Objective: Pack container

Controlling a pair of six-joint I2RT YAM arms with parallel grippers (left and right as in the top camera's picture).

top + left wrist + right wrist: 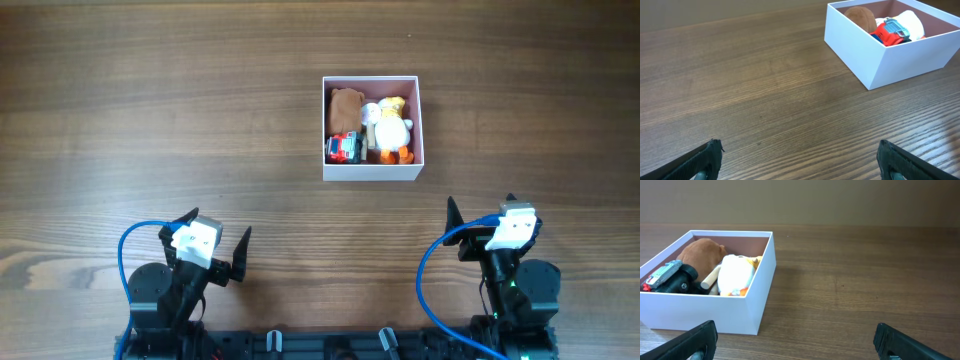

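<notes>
The container (372, 171), a square white box with a pale pink inside, sits at the back middle of the table. It holds a brown plush (346, 105), a red and blue toy car (342, 147) and a white and yellow duck plush (392, 128). It also shows in the left wrist view (890, 57) and the right wrist view (715, 312). My left gripper (213, 243) is open and empty near the front left (800, 157). My right gripper (482, 215) is open and empty at the front right (796, 340), off to the right of the box.
The wooden table (150, 120) is bare around the box. Blue cables (125, 250) loop beside each arm base at the front edge.
</notes>
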